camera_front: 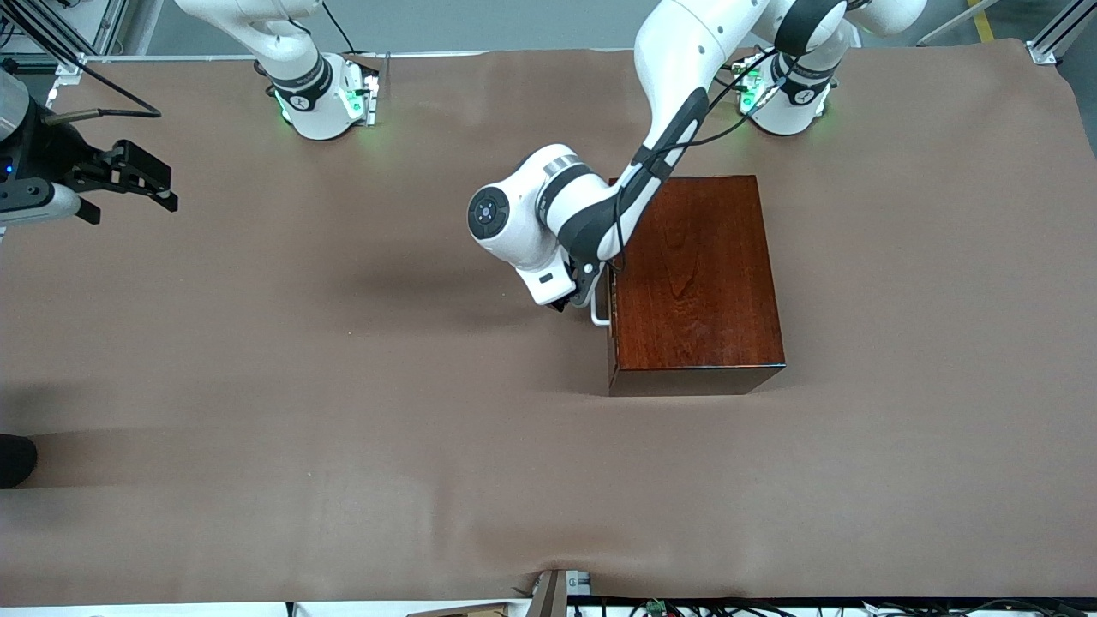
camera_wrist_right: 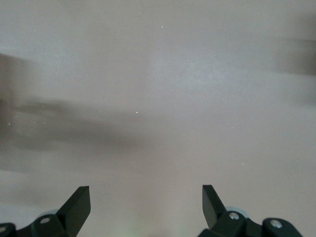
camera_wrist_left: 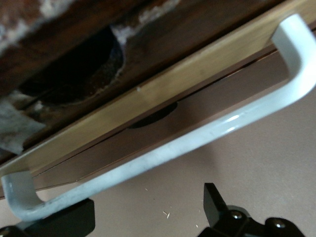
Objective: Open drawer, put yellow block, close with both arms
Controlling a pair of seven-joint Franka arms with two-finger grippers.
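The glossy dark-red wooden box (camera_front: pixel 698 274) stands toward the left arm's end of the table, and its drawer looks pushed in. The drawer's white U-shaped handle (camera_front: pixel 600 310) faces the right arm's end. My left gripper (camera_front: pixel 572 300) is right at that handle and open. In the left wrist view the handle bar (camera_wrist_left: pixel 163 153) runs just past the black fingertips (camera_wrist_left: pixel 213 197), one end close to a finger, with nothing clamped. My right gripper (camera_front: pixel 147 187) hangs open over bare cloth at the right arm's end; its wrist view shows only cloth between the fingers (camera_wrist_right: pixel 79 202). The yellow block is out of view.
A brown cloth (camera_front: pixel 343 386) covers the whole table, with a ripple near the front edge. A dark rounded object (camera_front: pixel 15 458) pokes in at the table's edge on the right arm's end. Cables and hardware lie just off the front edge.
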